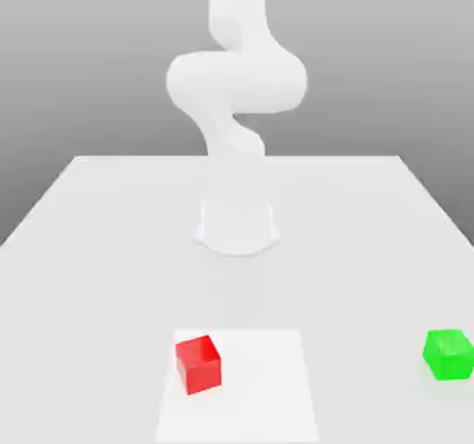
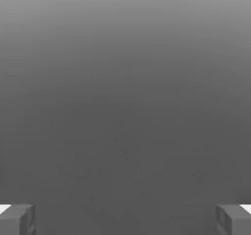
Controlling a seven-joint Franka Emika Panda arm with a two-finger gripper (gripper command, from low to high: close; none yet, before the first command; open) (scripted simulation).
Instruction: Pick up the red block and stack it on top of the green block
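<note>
Currently the claw [image 2: 125, 219] hangs released, jaws wide, nothing btwn them. Red block [image 1: 198, 363] sits on the table [image 1: 83, 248], apart from it; green block [image 1: 449, 353] well off. Likely light, rigid, glossy-slick: grip opposite flat sides, mid-height.

The red block [image 1: 198, 363], a small glossy bright red cube, sits flat on the white table near the front edge, turned slightly so one corner faces forward. The green block [image 1: 449, 353], a bright green glossy cube of about the same size, also rests flat on the table, well apart toward the exterior view's right
</note>
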